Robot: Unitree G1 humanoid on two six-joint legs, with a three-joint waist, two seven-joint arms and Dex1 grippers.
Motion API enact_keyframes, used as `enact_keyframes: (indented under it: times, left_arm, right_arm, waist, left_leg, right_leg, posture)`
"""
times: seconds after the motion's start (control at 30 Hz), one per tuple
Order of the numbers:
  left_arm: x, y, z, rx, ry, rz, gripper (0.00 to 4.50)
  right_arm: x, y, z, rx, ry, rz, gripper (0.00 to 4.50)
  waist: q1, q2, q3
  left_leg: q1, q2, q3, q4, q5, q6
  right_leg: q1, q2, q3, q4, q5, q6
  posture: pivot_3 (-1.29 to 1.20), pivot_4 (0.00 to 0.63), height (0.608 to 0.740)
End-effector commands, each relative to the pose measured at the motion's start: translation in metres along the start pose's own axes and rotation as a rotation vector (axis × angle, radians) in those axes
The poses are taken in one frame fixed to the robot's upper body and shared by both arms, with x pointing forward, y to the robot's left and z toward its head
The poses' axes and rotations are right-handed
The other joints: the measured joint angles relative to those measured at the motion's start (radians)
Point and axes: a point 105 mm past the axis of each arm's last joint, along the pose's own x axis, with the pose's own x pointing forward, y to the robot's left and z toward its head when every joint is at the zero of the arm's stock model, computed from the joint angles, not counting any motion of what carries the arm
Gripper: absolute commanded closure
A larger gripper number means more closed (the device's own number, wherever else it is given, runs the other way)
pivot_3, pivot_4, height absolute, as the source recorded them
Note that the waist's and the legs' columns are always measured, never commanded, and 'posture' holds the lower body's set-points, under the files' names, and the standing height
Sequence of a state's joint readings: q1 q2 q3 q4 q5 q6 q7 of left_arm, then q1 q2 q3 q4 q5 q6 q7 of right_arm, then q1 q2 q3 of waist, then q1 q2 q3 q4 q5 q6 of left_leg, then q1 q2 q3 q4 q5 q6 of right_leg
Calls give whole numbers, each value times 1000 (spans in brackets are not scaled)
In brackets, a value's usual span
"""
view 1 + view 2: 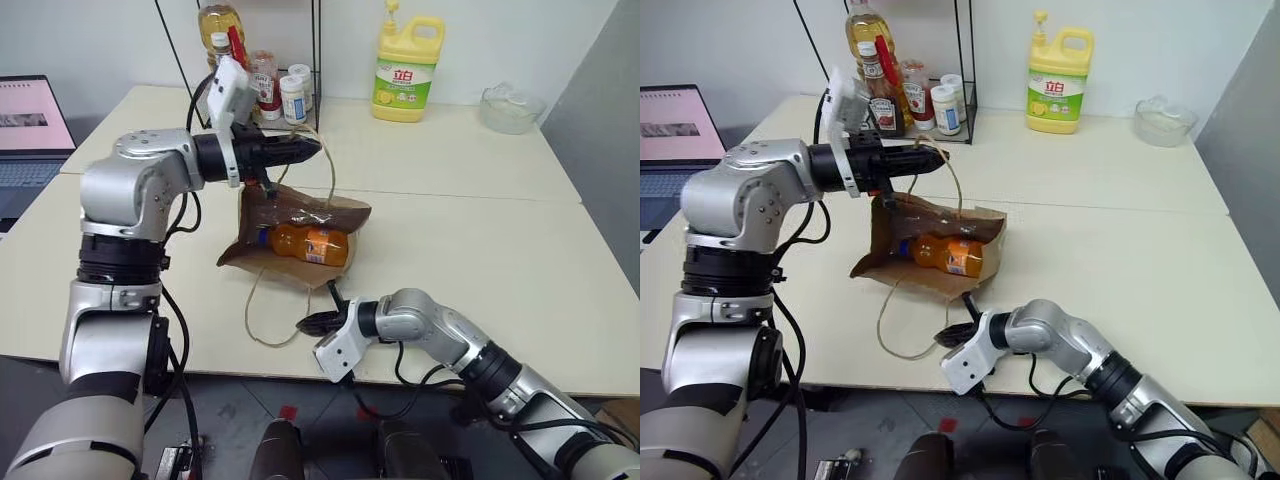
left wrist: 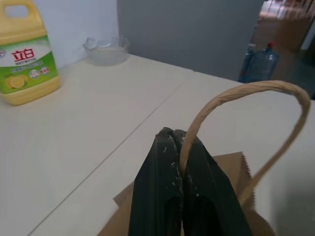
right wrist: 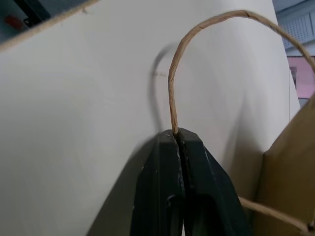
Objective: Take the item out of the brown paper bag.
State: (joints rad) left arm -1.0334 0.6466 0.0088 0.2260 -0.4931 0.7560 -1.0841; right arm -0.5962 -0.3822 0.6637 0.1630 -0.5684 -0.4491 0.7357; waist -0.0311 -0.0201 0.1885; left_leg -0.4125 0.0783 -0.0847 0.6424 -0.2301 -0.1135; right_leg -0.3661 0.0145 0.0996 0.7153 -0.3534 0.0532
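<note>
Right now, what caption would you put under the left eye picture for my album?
Left gripper lifts one handle of the brown paper bag, right gripper pinches the other handle, orange drink bottle showing inside.

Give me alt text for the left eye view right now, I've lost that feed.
The left gripper is shut on one handle of the brown paper bag, holding its mouth open, while the right gripper pinches the other handle near the table's front edge. An orange drink bottle lies on its side inside the open bag.
</note>
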Motion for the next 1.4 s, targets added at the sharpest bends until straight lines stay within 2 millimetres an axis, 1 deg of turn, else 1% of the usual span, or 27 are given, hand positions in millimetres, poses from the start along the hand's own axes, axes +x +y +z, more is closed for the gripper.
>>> enact_keyframes:
  times: [0.03, 0.13, 0.2, 0.27, 0.33, 0.43, 0.47, 0.53, 0.6, 0.67, 0.7, 0.77, 0.93, 1.03, 1.1, 1.2, 1.3, 1.4]
  left_arm:
    - [-10, -16, 17, 34, -29, -76, 4500]
    - [-13, -24, 6, 28, 19, -122, 4500]
    - [-16, -27, -1, 36, 47, -140, 4500]
    - [-16, -28, -4, 37, 57, -144, 4500]
    - [-16, -27, -6, 33, 58, -144, 4500]
    - [-16, -25, -7, 29, 56, -141, 4500]
    - [-15, -24, -7, 27, 55, -138, 4500]
    - [-15, -23, -7, 25, 53, -133, 4500]
    - [-14, -20, -6, 19, 45, -124, 4500]
    - [-13, -18, -5, 16, 41, -121, 4500]
    - [-12, -17, -4, 13, 38, -120, 4500]
    - [-11, -15, -4, 8, 34, -119, 4500]
    - [-7, -8, -2, -23, 12, -93, 4500]
    - [-5, -2, -1, -52, -2, -73, 4500]
    - [-4, 1, -1, -67, -5, -66, 4500]
    - [-3, 6, 1, -91, -16, -51, 4500]
    - [-1, 9, 3, -105, -26, -44, 4500]
    - [0, 11, 4, -112, -33, -39, 4500]
  right_arm:
    - [-13, 5, -18, 61, 71, 10, 3895]
    - [-17, 4, -13, 45, 70, -7, 2937]
    - [-24, 1, -9, 35, 67, -17, 2274]
    - [-37, -7, -5, 64, 54, -43, 2274]
    - [-54, -15, 0, 92, 35, -63, 2274]
    - [-80, -31, 15, 125, -20, -40, 2274]
    - [-88, -36, 20, 161, -43, -39, 2274]
    - [-103, -47, 26, 199, -73, -44, 2274]
    - [-112, -63, 32, 257, -113, -92, 2274]
    - [-116, -81, 36, 299, -143, -157, 2274]
    - [-115, -96, 39, 317, -161, -207, 2274]
    - [-108, -115, 44, 342, -183, -248, 2274]
    - [-74, -135, 45, 300, -131, -330, 2274]
    - [-58, -141, 42, 192, -71, -383, 2274]
    - [-52, -142, 41, 90, -36, -405, 2274]
    - [-43, -141, 42, 9, -20, -439, 2274]
    - [-37, -139, 42, -54, -18, -470, 2274]
    - [-35, -138, 39, -88, -10, -503, 2274]
  waist:
    - [0, 0, 0]
    - [0, 0, 0]
    - [0, 0, 0]
    - [2, 0, 0]
    - [3, 0, 0]
    - [0, 1, 1]
    - [0, 1, 1]
    - [-3, 1, 1]
    - [-4, 1, 1]
    - [-4, 1, 1]
    - [-5, 1, 1]
    - [-6, 1, 1]
    - [-5, 1, 1]
    - [-2, 1, 1]
    - [-1, 1, 1]
    - [-2, 1, 1]
    - [-4, 1, 1]
    - [-5, 1, 1]
  left_leg:
    - [0, 0, 0, 0, 0, 0]
    - [0, 0, 0, 0, 0, 0]
    - [0, 0, 0, -1, 0, 0]
    - [-2, 0, 0, -1, 0, 0]
    - [-3, 0, -1, 0, 0, 0]
    - [-4, 0, 0, 0, 0, 0]
    - [-4, 0, 0, -1, 0, 0]
    - [-3, 1, -1, -1, 0, 0]
    - [-3, 1, -1, -1, 0, 0]
    - [-3, 1, -1, -1, 0, 0]
    - [-3, 1, -1, -1, 0, 0]
    - [-3, 1, -1, -1, 0, 0]
    - [-4, 1, -1, -2, 0, 0]
    - [-5, 0, -1, -2, 0, 0]
    - [-6, 0, -1, -2, 0, 0]
    - [-6, 0, -1, -2, 0, 0]
    - [-6, 1, 0, -2, 0, 0]
    - [-6, 1, 0, -2, 0, 0]
  right_leg:
    - [0, 0, 0, 0, 0, 0]
    - [0, 0, 0, 0, 0, 0]
    - [0, 0, 0, -1, 0, 0]
    - [-1, 0, 0, -1, 0, 0]
    - [-2, 0, -1, -1, 0, 0]
    - [-2, 0, 0, -2, 0, 0]
    - [-2, 0, 0, -1, 0, 0]
    - [-2, 1, -1, -1, 0, 0]
    - [-2, 1, -1, -2, 0, 0]
    - [-2, 1, -1, -2, 0, 0]
    - [-3, 1, -1, -2, 0, 0]
    - [-4, 1, 0, -1, 0, 0]
    - [-4, 1, -1, -2, 0, 0]
    - [-6, 0, -1, -2, 0, 0]
    - [-6, 0, -1, -2, 0, 0]
    - [-7, 0, -1, -2, 0, 0]
    - [-7, 0, -1, -1, 0, 0]
    - [-7, 0, -1, -1, 0, 0]
  posture:
    - [0, 150, 740]
    - [0, 150, 740]
    - [0, 150, 740]
    - [0, 150, 740]
    - [0, 150, 740]
    - [0, 150, 740]
    - [0, 150, 740]
    - [0, 150, 740]
    - [0, 150, 740]
    - [0, 150, 740]
    - [0, 150, 740]
    - [0, 150, 740]
    - [0, 150, 740]
    - [0, 150, 740]
    - [0, 150, 740]
    - [0, 150, 740]
    - [0, 150, 740]
    - [0, 150, 740]
